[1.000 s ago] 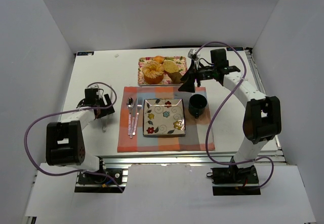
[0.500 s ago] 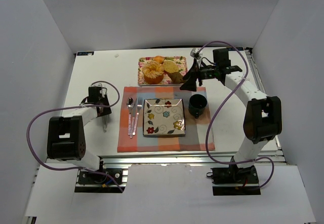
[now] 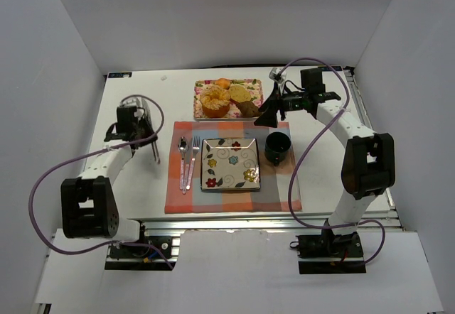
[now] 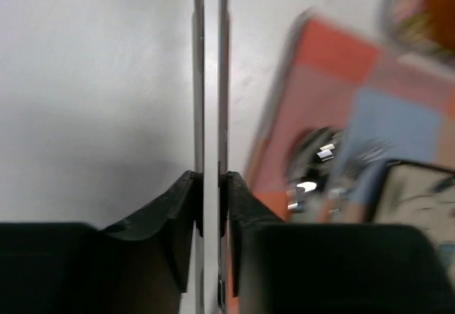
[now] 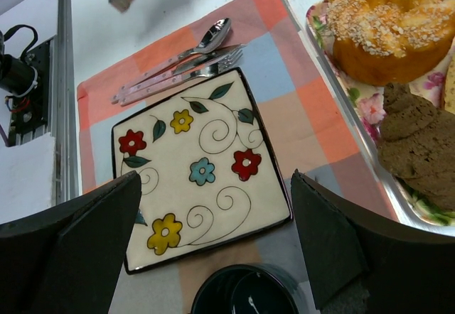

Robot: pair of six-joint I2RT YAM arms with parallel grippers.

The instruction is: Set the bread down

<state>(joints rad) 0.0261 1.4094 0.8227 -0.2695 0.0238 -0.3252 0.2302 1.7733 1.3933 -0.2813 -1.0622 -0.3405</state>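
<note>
The bread (image 3: 242, 94), a golden-yellow oval piece, lies on the floral tray (image 3: 198, 85) at the back. It sits between the ring-shaped loaf (image 3: 215, 101) and the dark brown piece (image 3: 249, 108). In the right wrist view only a sliver of the bread (image 5: 450, 90) shows at the right edge. My right gripper (image 3: 266, 117) hangs open and holds nothing, just in front of the tray's right end and above the placemat. My left gripper (image 3: 141, 125) is far to the left, shut on a pair of thin metal tongs (image 4: 211, 79).
A flowered square plate (image 5: 206, 172) lies mid-placemat (image 3: 178, 193). A spoon and fork (image 5: 185, 62) lie to its left and a dark cup (image 5: 245, 296) to its right. White walls enclose the table on three sides.
The left gripper has shut on the tongs and carried them toward the back of the table. The right gripper has hardly moved and stays open.
</note>
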